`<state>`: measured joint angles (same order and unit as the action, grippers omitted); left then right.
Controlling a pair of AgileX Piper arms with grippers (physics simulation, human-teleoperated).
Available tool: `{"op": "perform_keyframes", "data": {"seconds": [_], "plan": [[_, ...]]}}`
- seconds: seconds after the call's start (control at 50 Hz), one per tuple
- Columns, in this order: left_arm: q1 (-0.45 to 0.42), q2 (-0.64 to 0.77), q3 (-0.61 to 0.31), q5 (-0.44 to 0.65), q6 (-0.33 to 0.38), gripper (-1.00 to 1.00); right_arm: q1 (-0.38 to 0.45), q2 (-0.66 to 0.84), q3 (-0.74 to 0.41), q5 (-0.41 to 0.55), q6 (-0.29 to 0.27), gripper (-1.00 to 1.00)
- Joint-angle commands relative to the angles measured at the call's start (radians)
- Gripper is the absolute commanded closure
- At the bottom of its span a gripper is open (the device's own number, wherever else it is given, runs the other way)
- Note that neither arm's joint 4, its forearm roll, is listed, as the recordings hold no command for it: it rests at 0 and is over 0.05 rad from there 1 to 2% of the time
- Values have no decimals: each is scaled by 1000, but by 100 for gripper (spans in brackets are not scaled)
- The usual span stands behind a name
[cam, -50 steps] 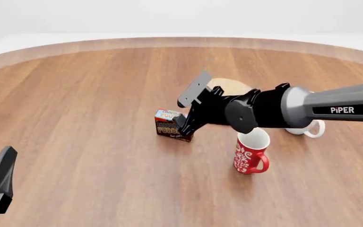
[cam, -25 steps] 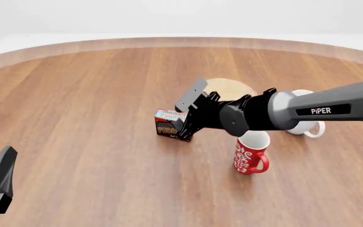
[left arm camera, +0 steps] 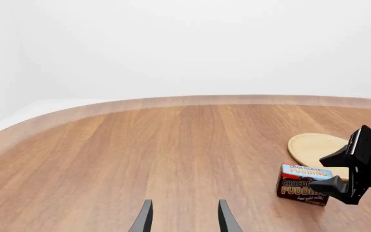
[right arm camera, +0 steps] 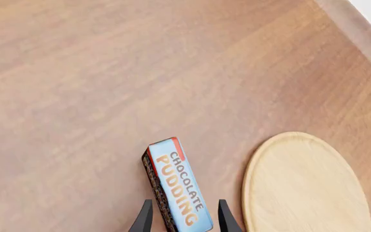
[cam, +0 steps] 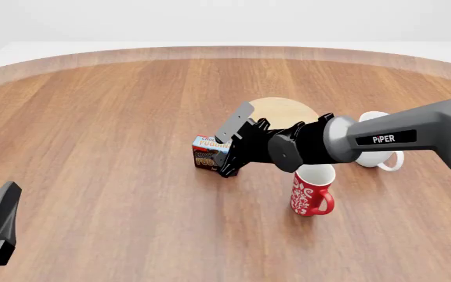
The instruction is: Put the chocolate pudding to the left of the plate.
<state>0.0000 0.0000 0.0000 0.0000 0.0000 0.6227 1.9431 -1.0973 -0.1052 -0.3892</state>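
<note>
The right end effector is straddling the chocolate pudding, its 2 fingers set apart on either side. The carton is standing on the tabletop just left of the plate. The left end effector is hanging open, well apart.
</note>
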Motion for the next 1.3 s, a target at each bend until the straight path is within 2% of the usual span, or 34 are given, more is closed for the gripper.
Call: {"op": "perform_keyframes", "data": {"seconds": [0.02,0.6,0.62,0.72,0.74,0.76,0.84,0.88,1.16,1.3], "plan": [[0,0,0,0,0,-100,-1,18,-16,2,-1,-100],[0,0,0,0,0,-100,5,59,-34,-11,-1,-100],[0,0,0,0,0,-100,0,57,-33,-17,-4,100],[0,0,0,0,0,-100,41,24,11,-35,10,100],[0,0,0,0,0,-100,51,13,16,-34,39,100],[0,0,0,0,0,-100,40,18,10,-32,25,100],[0,0,0,0,0,-100,75,-12,33,-30,74,100],[0,0,0,0,0,-100,79,-21,36,-26,81,100],[0,0,0,0,0,-100,88,-125,50,21,76,100],[0,0,0,0,0,-100,61,-153,-8,77,70,100]]}}
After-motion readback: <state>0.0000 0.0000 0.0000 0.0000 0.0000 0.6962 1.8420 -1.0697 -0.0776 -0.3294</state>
